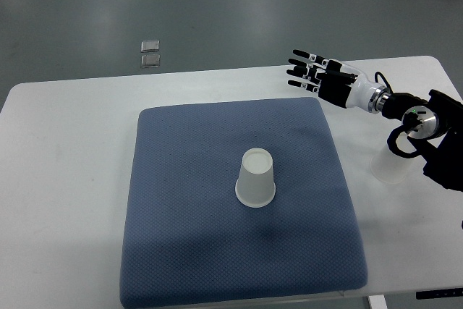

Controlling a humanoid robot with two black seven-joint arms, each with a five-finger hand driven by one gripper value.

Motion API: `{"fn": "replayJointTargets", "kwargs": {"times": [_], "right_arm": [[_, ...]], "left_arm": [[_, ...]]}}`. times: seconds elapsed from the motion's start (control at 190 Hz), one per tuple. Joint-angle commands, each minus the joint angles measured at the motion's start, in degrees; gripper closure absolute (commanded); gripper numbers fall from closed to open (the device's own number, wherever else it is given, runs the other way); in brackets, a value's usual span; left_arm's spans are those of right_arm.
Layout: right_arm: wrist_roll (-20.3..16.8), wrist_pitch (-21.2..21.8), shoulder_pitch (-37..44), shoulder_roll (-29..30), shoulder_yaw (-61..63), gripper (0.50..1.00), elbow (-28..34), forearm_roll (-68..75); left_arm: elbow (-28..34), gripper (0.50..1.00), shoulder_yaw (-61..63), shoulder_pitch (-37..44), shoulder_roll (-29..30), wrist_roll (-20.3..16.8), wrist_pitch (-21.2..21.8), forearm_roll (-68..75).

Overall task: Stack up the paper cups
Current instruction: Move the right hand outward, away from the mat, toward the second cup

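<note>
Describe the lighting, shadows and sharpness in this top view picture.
Top view: even, soft light; the cup casts only a faint shadow on the blue mat; the white table looks bright but without harsh glare; the right hand is sharp, not blurred.

A white desk [65, 179] fills most of the frame, carrying a blue-grey padded mat [188, 236] across its centre and, directly on its bare top at the right edge, an upside-down paper cup [389, 168] partly hidden behind the arm.

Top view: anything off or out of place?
One cup sits upside down on the blue mat. A second cup stands off the mat, partly hidden under the right arm; right hand open, empty.
</note>
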Motion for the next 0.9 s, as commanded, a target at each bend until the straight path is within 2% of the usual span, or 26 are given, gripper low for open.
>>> {"fn": "replayJointTargets", "kwargs": {"times": [0.0,0.432,0.648,0.896], "right_arm": [[0.3,0.6,0.0,0.0,-0.2,0.574,0.0,0.0],[0.3,1.3,0.0,-0.6,0.5,0.574,-0.1,0.3],[0.3,-0.4,0.0,-1.4,1.4,0.574,-0.3,3.3],[0.2,0.1,0.0,-1.5,0.4,0.574,-0.5,2.4]], "left_arm": [[-0.1,0.5,0.0,0.0,0.0,-0.1,0.2,0.0],[0.7,0.5,0.4,0.0,0.0,-0.8,0.3,0.0],[0.5,0.5,0.1,0.0,0.0,-0.8,0.3,0.0],[0.5,0.5,0.2,0.0,0.0,-0.8,0.3,0.0]]}}
